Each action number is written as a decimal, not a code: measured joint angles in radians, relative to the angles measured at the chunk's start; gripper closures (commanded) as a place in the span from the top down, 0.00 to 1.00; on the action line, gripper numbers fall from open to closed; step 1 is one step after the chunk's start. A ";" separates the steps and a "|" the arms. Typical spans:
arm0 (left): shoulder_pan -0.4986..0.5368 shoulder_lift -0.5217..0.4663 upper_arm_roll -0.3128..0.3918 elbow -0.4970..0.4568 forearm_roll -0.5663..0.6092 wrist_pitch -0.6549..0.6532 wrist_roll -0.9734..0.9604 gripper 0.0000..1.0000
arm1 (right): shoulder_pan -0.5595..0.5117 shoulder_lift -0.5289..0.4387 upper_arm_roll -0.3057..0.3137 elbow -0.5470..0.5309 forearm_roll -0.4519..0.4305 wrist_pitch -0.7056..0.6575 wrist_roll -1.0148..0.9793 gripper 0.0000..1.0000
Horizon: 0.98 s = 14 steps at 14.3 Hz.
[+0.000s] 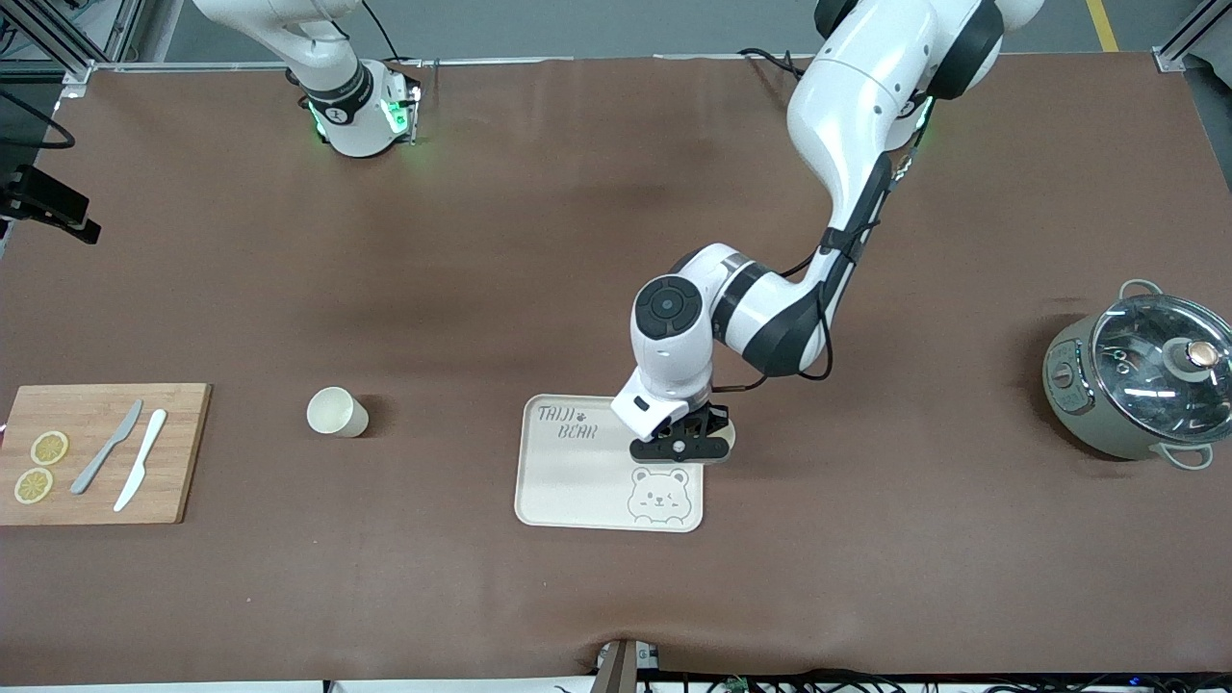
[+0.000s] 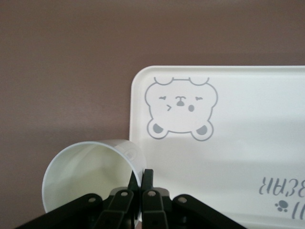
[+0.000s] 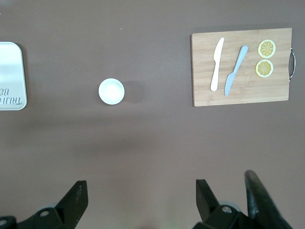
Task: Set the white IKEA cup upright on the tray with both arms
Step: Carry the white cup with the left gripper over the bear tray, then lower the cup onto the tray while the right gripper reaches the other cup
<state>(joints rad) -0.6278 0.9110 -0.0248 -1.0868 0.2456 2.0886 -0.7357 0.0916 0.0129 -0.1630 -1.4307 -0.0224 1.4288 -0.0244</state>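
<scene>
Jaws of your left gripper (image 2: 141,183) pinch a cup (image 2: 88,174) rim, seemingly tilted; level it over the tray (image 2: 248,143); right gripper (image 3: 138,195) waits, spread.

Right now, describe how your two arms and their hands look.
Both arms are glossy white with rounded shells and black joint bands. The left arm carries a black cable along its side and a round black cap at the wrist. The right arm shows green lights. The left hand and right hand are black, two-fingered.
</scene>
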 measured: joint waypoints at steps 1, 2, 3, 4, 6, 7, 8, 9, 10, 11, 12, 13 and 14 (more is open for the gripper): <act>-0.007 0.010 0.000 0.001 -0.001 0.017 -0.019 0.00 | -0.001 0.000 -0.001 0.000 0.000 0.008 0.000 1.00; -0.013 0.019 0.000 0.001 -0.001 0.031 -0.037 0.00 | -0.001 0.000 -0.002 0.000 0.000 0.013 0.000 1.00; -0.020 0.027 0.000 0.002 -0.001 0.042 -0.050 0.00 | -0.001 0.000 -0.002 0.000 0.000 0.014 0.000 1.00; -0.024 0.032 0.000 0.003 -0.001 0.051 -0.057 0.00 | -0.001 0.000 -0.002 0.000 0.000 0.016 0.000 1.00; -0.030 0.039 0.000 0.004 -0.002 0.062 -0.066 0.00 | -0.001 0.000 -0.002 0.000 0.000 0.030 0.000 1.00; -0.031 0.042 0.000 0.004 -0.002 0.069 -0.070 0.00 | -0.001 0.000 -0.002 0.000 0.000 0.033 0.000 1.00; -0.032 0.042 0.000 0.004 -0.002 0.072 -0.072 0.00 | -0.001 0.000 -0.002 0.000 0.000 0.033 0.000 1.00; -0.033 0.042 0.000 0.004 -0.002 0.073 -0.074 0.00 | -0.002 0.000 -0.002 0.000 0.000 0.033 0.001 1.00; -0.034 0.042 0.000 0.005 -0.002 0.074 -0.078 0.00 | -0.002 0.001 -0.002 0.000 0.000 0.034 0.001 1.00; -0.035 0.042 0.000 0.005 -0.002 0.078 -0.087 0.00 | -0.002 0.001 -0.002 0.000 0.002 0.034 0.001 1.00; -0.037 0.042 0.000 0.005 -0.002 0.083 -0.097 0.00 | -0.002 0.002 -0.002 0.000 0.004 0.035 0.001 1.00; -0.039 0.043 0.000 0.005 -0.002 0.087 -0.106 0.00 | -0.003 0.002 -0.002 0.000 0.006 0.037 0.001 1.00; -0.041 0.045 0.000 0.005 -0.002 0.093 -0.115 0.00 | -0.004 0.002 -0.002 0.000 0.007 0.038 0.001 1.00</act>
<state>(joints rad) -0.6684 0.9556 -0.0247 -1.0817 0.2440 2.1815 -0.8509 0.0871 0.0153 -0.1654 -1.4307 -0.0159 1.4664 -0.0236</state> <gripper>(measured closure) 0.960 0.000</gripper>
